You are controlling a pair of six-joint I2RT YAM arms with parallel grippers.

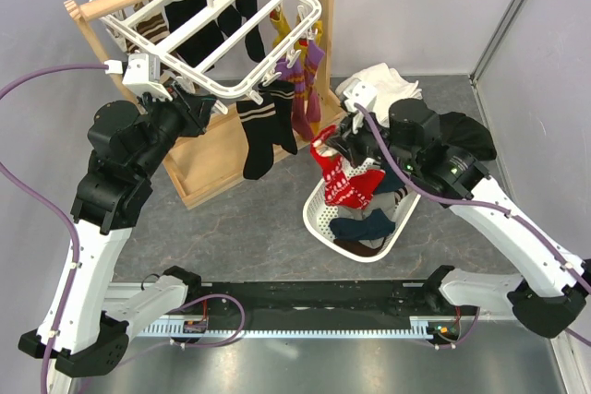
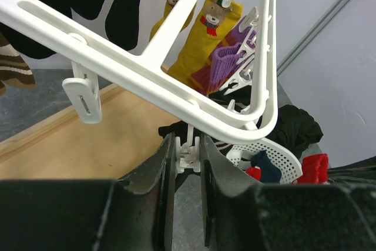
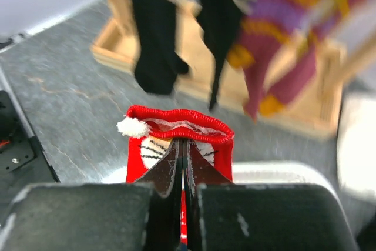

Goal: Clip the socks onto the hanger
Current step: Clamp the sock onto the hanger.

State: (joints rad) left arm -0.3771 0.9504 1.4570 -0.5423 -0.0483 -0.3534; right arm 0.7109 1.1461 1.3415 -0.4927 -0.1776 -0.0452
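White shells and black joints are being shown on both arms; black fingers on the left gripper and right gripper; purple cables are being trailed

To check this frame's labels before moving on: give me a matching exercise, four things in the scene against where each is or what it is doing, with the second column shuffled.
1. left tool
2. right tool
3. white basket
4. yellow and purple socks

A. hang clipped on the hanger
B. shut on the cuff of a red sock
C. shut on a clip peg under the frame
D. holds dark socks

Pairs: 1-C, 2-B, 3-D, 4-A.
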